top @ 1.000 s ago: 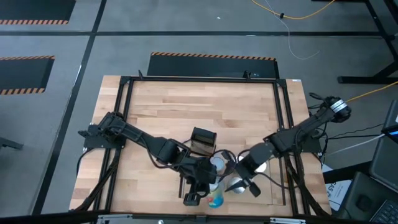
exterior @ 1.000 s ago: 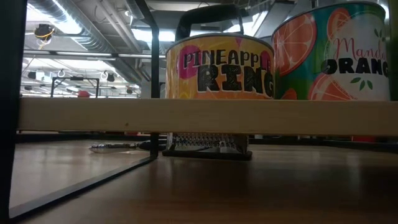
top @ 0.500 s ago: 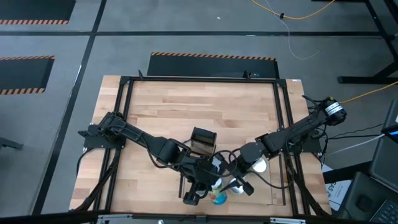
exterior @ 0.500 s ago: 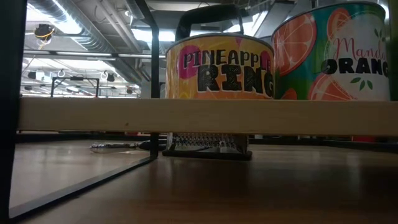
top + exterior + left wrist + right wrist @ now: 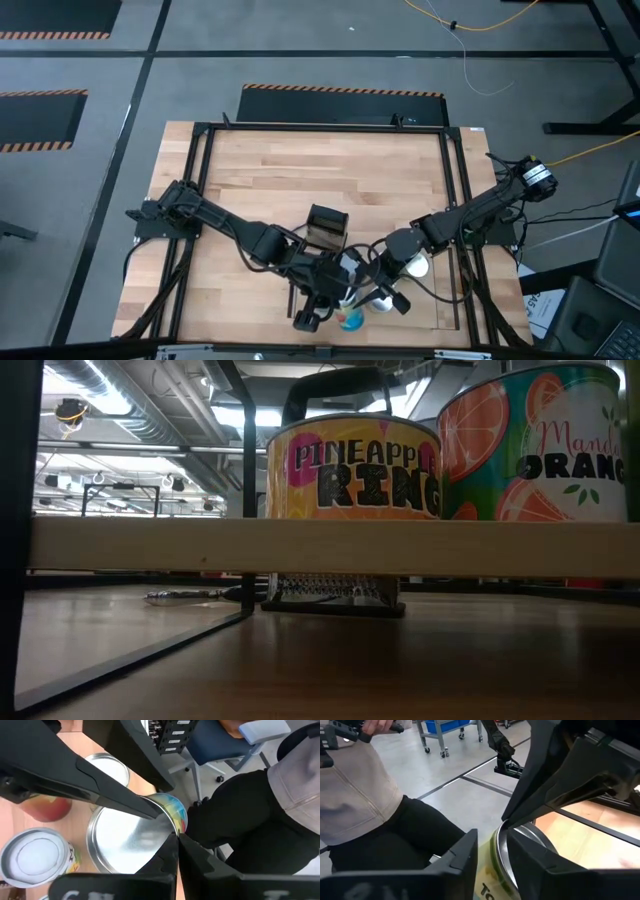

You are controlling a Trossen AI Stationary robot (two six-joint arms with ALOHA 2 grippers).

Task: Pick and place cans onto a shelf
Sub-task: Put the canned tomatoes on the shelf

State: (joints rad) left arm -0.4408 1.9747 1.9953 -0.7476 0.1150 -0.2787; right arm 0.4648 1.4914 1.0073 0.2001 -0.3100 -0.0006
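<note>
The pale wooden surface (image 5: 330,170) is planked and ringed by a thin black metal frame, and it stands on a grey floor marked with orange-and-black hazard stripes. Cables trail across the floor beyond it. From surface height the shelf (image 5: 300,545) shows as a flat light-wood board with a black upright at its left. On it stand two printed tins, a yellow pineapple rings can (image 5: 350,465) and a green mandarin oranges can (image 5: 540,445), side by side. Behind them are ceiling ducts and strip lights. A small black box (image 5: 326,225) sits on the surface near the middle. Both dark arms reach to the near edge, where the loose cans cluster. The left hand (image 5: 177,842) is pinched shut on the rim of a silver-topped can (image 5: 125,840) with a smooth, brushed round lid and a bright multicoloured side. Beside that one stands a white-topped can (image 5: 35,857), and another silver-lidded tin (image 5: 107,765) lies farther off. The right hand (image 5: 492,839) is down at a can with a yellow-green label (image 5: 487,855). Whether it is gripping that can I cannot tell. Past the edge a person in dark trousers and a grey top (image 5: 355,795) sits close by.
</note>
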